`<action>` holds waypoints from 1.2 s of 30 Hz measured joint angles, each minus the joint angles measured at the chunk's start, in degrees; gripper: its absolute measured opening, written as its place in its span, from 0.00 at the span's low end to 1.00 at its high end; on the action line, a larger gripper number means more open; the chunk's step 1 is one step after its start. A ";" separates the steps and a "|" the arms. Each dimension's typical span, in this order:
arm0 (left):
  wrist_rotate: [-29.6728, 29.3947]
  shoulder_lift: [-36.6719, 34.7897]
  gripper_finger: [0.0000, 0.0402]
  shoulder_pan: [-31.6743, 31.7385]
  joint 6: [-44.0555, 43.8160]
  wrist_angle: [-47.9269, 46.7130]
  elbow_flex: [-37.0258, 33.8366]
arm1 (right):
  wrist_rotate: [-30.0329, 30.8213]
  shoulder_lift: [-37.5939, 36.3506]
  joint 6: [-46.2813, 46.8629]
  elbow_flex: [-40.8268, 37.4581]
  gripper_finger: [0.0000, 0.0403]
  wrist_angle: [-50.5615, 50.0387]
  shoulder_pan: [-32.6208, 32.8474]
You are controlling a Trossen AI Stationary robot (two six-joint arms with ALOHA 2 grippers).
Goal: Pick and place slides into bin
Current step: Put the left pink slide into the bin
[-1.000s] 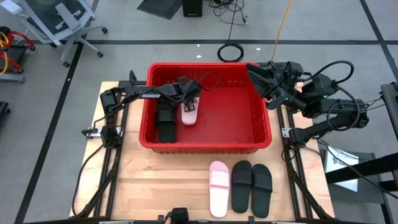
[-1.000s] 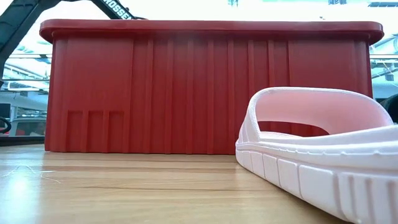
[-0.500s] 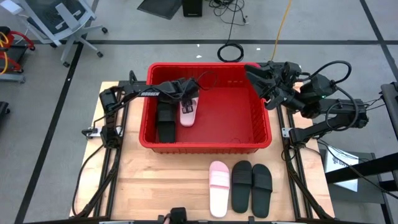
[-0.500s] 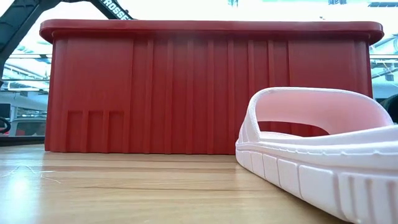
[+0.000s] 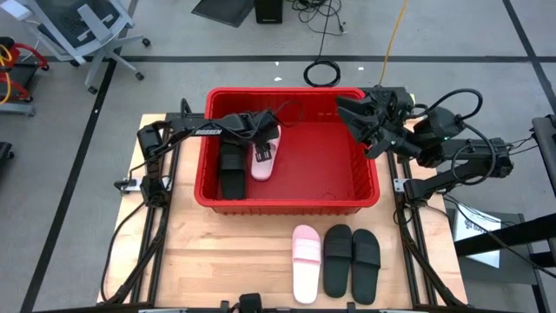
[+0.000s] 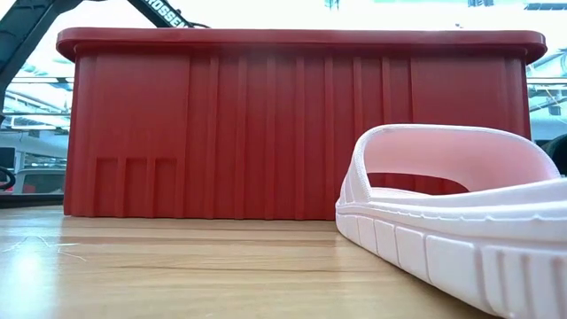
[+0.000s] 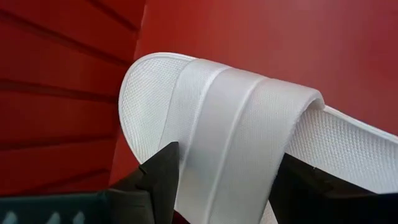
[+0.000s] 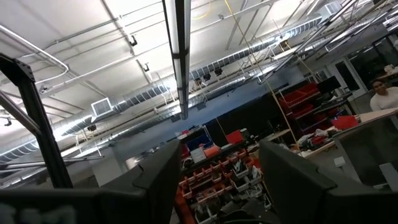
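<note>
The red bin point(image 5: 287, 206) stands at the table's far middle and fills the low view as the bin point(image 6: 301, 124). Inside it, at the left, a black slide point(image 5: 230, 169) lies on the floor. Beside that is a pale slide point(image 5: 264, 158), with my left gripper point(image 5: 266, 143) part open over it; the wrist view shows my left gripper point(image 7: 227, 162) astride its strap. A pale slide point(image 5: 305, 261) and two black slides point(image 5: 337, 258) point(image 5: 365, 265) lie soles down near the front edge. My right gripper point(image 5: 346, 106) hovers open, tipped upward, over the bin's far right corner. My left gripper has the pale slide's wide ribbed strap point(image 7: 193, 162) between its two fingers, one finger point(image 7: 160, 177) at each edge of the strap. The fingers slant down from above, from the table's left. The slide is tilted inside the bin; whether it touches the floor cannot be told.
Bare wood lies left of the three slides at the table's front. The right half of the bin's floor point(image 5: 330, 165) holds nothing. In the low view the near pale slide point(image 6: 452, 230) stands in front of the bin's right part. My right wrist view looks at the ceiling past my right gripper point(image 8: 221, 155).
My left gripper has turned at the wrist while staying in place inside the bin. The pale slide has turned with it and now lies more aslant beside the black slide.
</note>
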 joint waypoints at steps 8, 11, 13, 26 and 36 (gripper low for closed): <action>-4.30 -0.11 0.51 -0.06 -0.06 -1.53 0.00 | -0.02 0.04 0.02 0.00 0.51 -0.01 0.02; -6.13 -0.84 0.51 -0.54 -0.36 -2.56 0.00 | -0.02 0.02 0.00 0.00 0.51 -0.09 0.02; -7.42 -1.61 0.51 -0.97 -0.44 -2.69 -0.04 | -0.02 0.03 0.00 0.00 0.51 -0.20 0.02; -4.08 -7.91 0.51 -1.50 -2.39 -2.20 -0.04 | -0.02 0.15 -0.87 0.00 0.51 -0.29 0.02; 4.94 -6.43 0.51 -1.03 0.83 6.05 -0.02 | 0.04 0.17 -1.09 0.00 0.51 -0.20 2.32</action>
